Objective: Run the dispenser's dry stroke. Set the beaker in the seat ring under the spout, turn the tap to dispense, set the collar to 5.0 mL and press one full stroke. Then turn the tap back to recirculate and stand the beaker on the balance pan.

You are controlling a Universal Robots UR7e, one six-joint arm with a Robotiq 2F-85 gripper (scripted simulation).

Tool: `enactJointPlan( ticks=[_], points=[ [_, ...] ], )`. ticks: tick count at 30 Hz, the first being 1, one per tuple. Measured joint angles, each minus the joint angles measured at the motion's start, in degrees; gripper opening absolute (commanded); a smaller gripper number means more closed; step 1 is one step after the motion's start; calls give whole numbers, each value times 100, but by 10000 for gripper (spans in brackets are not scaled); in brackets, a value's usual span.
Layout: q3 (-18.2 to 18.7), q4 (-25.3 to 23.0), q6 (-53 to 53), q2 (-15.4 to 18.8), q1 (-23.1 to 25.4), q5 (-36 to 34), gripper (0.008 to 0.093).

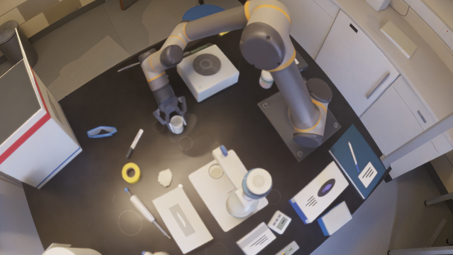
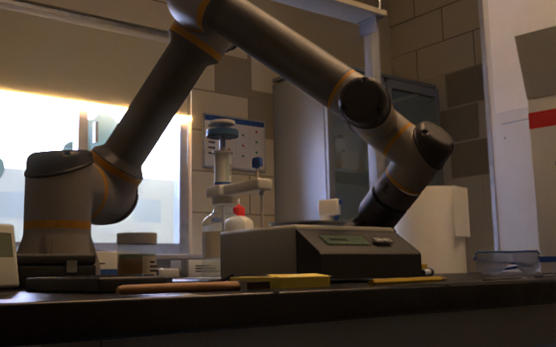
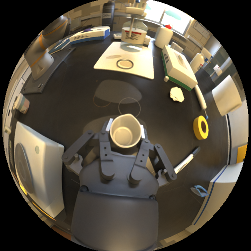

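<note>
The white beaker (image 1: 177, 124) (image 3: 125, 130) stands upright on the black bench, gripped between the fingers of my gripper (image 1: 172, 118) (image 3: 124, 129), which is closed on it. The dispenser (image 1: 249, 190) (image 2: 223, 164) stands on a white base plate toward the bench's front. Its seat ring (image 1: 215, 171) (image 3: 124, 63) lies empty on that plate, under the spout arm with the blue tap (image 1: 223, 150) (image 2: 257, 162). The balance (image 1: 207, 71) (image 2: 319, 250) sits behind me, its round pan (image 1: 206, 64) empty. From the second side camera the balance hides the gripper and beaker.
A large white cabinet (image 1: 26, 123) stands at the bench's left edge. Near the beaker lie a marker pen (image 1: 134, 143), blue safety glasses (image 1: 101, 131), a yellow tape roll (image 1: 131, 172), a crumpled tissue (image 1: 165, 177) and a pipette (image 1: 147, 213). The arm's base plate (image 1: 300, 125) is to the right.
</note>
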Motion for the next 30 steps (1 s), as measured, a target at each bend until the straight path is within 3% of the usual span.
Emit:
enactJointPlan(
  ticks=[30],
  points=[
    [-75,237,0,-161,0,-1,80]
  ],
)
